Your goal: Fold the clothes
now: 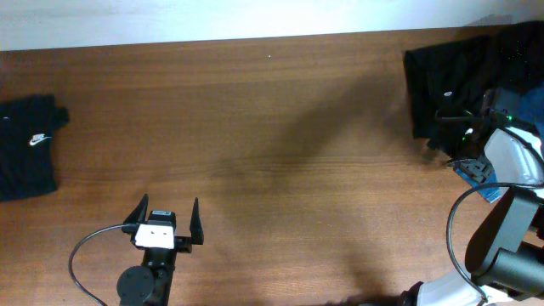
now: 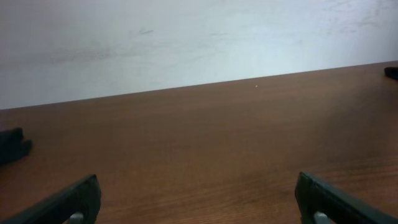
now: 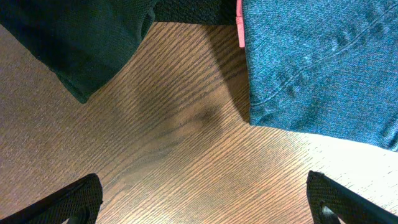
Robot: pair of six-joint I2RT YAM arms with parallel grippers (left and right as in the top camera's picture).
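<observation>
A folded black garment with a white logo lies at the table's left edge; its corner shows in the left wrist view. A loose black garment lies at the far right, with blue cloth beside it. My left gripper is open and empty near the front edge, and its wrist view shows only bare wood between the fingers. My right gripper is open and empty over the wood, just short of the black cloth and the blue cloth.
The wooden table runs to a white wall at the back. A pink tag sits on the blue cloth's edge. A black cable loops beside the left arm. The right arm's body stands at the front right.
</observation>
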